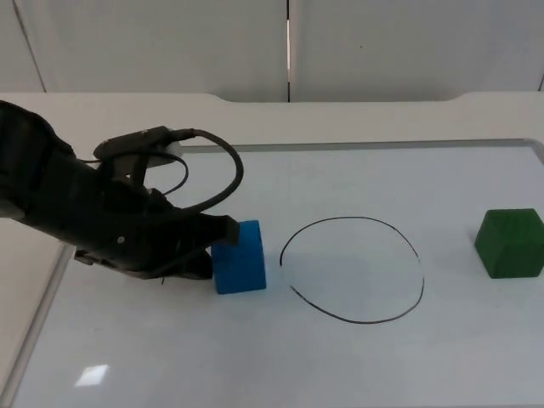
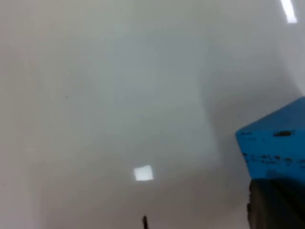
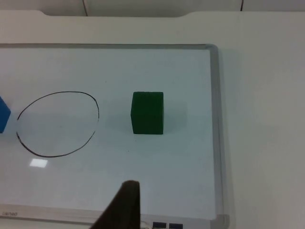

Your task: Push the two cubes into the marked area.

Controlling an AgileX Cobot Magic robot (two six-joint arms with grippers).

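Blue cube (image 1: 240, 257) sits on a whiteboard (image 1: 357, 365) that lies flat on the white table (image 1: 382, 115), just left of a hand-drawn black ring (image 1: 353, 269) that marks the target area. The cube is outside the ring, close to its left edge but not touching the line. The left gripper (image 1: 217, 242) is low over the board and pressed up against the cube's left side. Whether its fingers are spread or closed cannot be told. In the left wrist view the blue cube (image 2: 276, 143) appears with scuffed dark marks on its face, and a dark fingertip (image 2: 274, 205) sits right against it.

Green cube (image 1: 510, 243) rests well to the right of the ring, near the board's right frame, with nothing touching it. In the right wrist view the green cube (image 3: 147, 112) stands between the ring (image 3: 57, 124) and the board's metal edge (image 3: 217, 133), apart from both. A black fingertip (image 3: 125, 207) of the right gripper shows above the board's near edge, well clear of the green cube; the right arm waits. Its grip state cannot be told.
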